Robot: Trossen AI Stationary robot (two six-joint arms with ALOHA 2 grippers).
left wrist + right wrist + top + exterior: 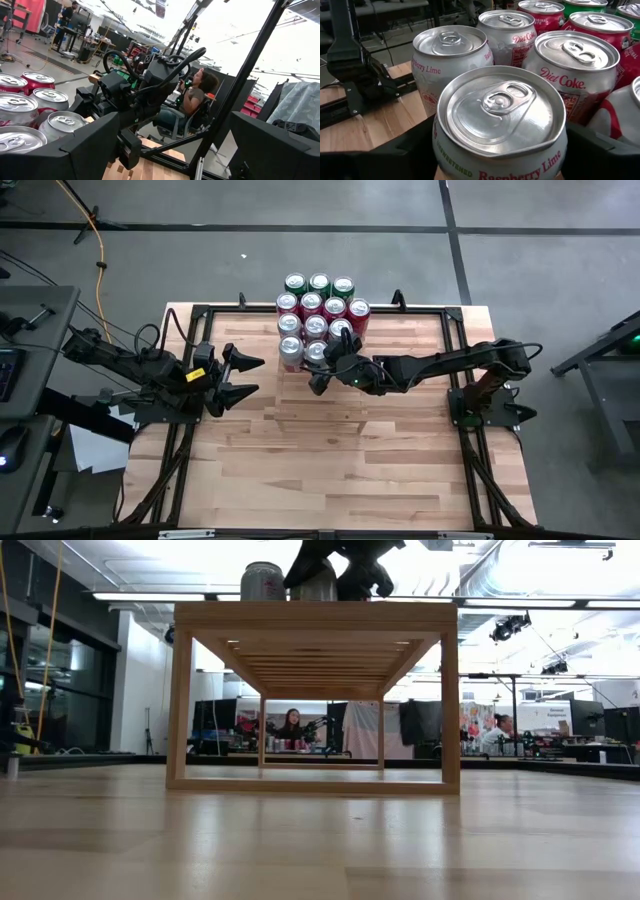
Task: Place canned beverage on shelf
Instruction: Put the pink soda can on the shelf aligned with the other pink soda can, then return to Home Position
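The shelf (320, 405), a light wooden slatted rack, stands mid-table; its top (315, 618) carries a cluster of cans (320, 305) at its far end, silver, red and green. At the cluster's near edge a silver Raspberry Lime can (500, 110) stands upright on the shelf, and my right gripper (325, 365) is opening around it, its arm reaching in from the table's right. My left gripper (258, 376) hovers open, with nothing between its fingers, left of the shelf and pointing toward it. My right gripper has the Raspberry Lime can between its two fingers, one finger (395, 155) on each side of the can's wall (442, 150) below the rim. The fingers come nearly level from the table's right, tipped slightly down. The can (318, 585) stands upright on the shelf top.
Diet Coke and other cans (570, 65) stand close behind and beside the Raspberry Lime can. A black frame (200, 315) runs round the tabletop. Bare tabletop (330, 480) lies on the near side of the shelf. People sit in the room beyond (292, 725).
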